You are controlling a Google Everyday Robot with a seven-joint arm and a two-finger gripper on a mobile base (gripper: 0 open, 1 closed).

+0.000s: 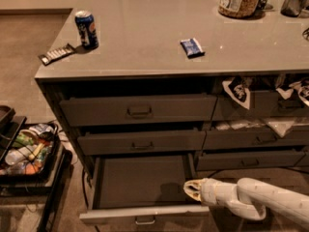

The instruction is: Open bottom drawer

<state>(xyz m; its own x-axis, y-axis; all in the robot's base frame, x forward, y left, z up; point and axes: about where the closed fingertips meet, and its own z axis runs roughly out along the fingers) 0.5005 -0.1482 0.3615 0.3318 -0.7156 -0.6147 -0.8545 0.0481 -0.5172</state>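
Bottom drawer (140, 180) stands pulled out under the counter's (145, 37) front edge. My gripper (193, 190) sits at its right side; I cannot tell its grip.

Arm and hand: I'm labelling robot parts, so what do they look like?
The arm is off-white, in smooth rounded tubular segments, with no cables or markings showing. The hand, at the open bottom drawer's right edge, is cream-yellow.

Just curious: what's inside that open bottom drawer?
The bottom drawer shows only a dark floor; its back is hidden under the drawer above. The gripper sits at its right edge.
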